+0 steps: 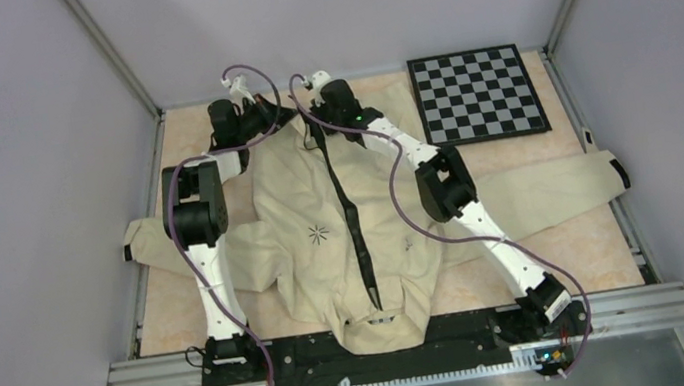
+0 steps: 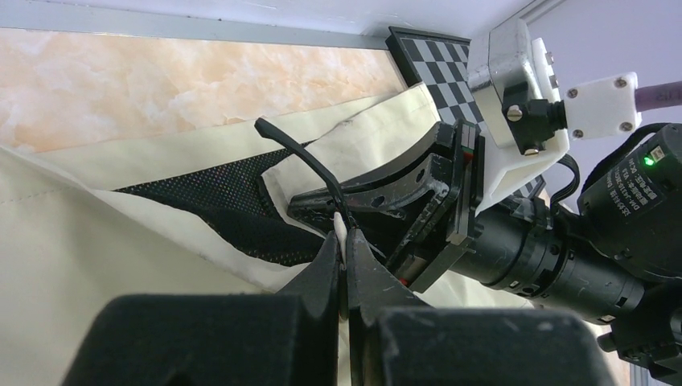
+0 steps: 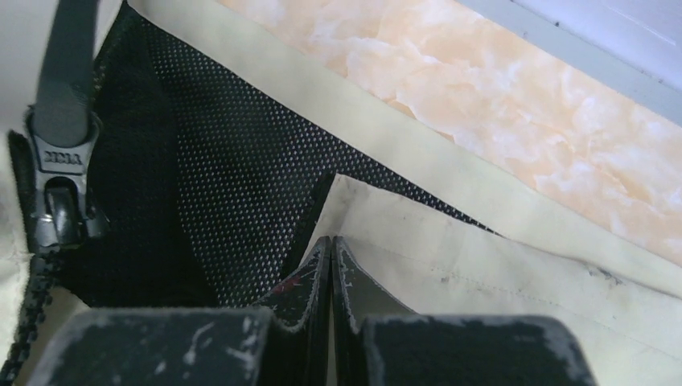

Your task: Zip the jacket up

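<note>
Beside the zipper (image 1: 350, 217) at the hem of the jacket (image 1: 294, 200), the left hand (image 2: 344, 238) is clamped on its cream edge and the right hand (image 3: 331, 243) is pressed together.

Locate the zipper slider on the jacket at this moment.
In the right wrist view, the zipper slider sits at the left edge, beside the black mesh lining of the jacket, left of the shut right gripper.

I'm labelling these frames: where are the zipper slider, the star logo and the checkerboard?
zipper slider (image 3: 60, 181): right wrist view, on the slider's body below the pull tab.
star logo (image 1: 319, 233): top view, at the star's centre.
checkerboard (image 1: 477, 93): top view, on its middle squares.
</note>
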`<state>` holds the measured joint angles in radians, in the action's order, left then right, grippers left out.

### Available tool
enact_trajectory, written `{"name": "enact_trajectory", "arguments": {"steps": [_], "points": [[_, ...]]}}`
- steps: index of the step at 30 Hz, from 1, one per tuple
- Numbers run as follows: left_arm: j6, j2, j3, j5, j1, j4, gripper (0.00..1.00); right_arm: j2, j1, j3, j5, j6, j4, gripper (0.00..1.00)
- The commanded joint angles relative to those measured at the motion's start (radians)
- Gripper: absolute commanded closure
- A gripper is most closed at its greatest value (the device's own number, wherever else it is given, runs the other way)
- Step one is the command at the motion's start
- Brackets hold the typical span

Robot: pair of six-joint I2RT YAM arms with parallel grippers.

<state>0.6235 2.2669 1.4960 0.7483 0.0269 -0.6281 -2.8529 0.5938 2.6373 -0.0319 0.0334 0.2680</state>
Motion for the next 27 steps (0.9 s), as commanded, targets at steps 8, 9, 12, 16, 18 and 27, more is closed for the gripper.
{"name": "enact_trajectory", "arguments": {"steps": [8, 9, 12, 16, 18, 27], "points": [[0.011, -0.013, 0.024, 0.046, -0.005, -0.065, 1.0, 0.302, -0.046, -0.261, 0.134, -0.102, -0.094, 0.87], [0.011, -0.013, 0.025, 0.047, -0.005, -0.067, 1.0, 0.309, -0.046, -0.271, 0.135, -0.097, -0.088, 0.8], [0.01, -0.012, 0.024, 0.047, -0.005, -0.065, 1.0, 0.292, -0.04, -0.261, 0.13, -0.066, -0.049, 0.69], [0.013, -0.009, 0.028, 0.05, -0.005, -0.065, 1.0, 0.251, -0.012, -0.233, 0.08, 0.024, 0.047, 0.49], [0.012, -0.009, 0.027, 0.049, -0.005, -0.065, 1.0, 0.247, 0.003, -0.26, 0.055, 0.048, 0.051, 0.47], [0.009, -0.01, 0.028, 0.051, -0.006, -0.062, 1.0, 0.211, 0.035, -0.232, -0.046, 0.059, 0.076, 0.55]]}}
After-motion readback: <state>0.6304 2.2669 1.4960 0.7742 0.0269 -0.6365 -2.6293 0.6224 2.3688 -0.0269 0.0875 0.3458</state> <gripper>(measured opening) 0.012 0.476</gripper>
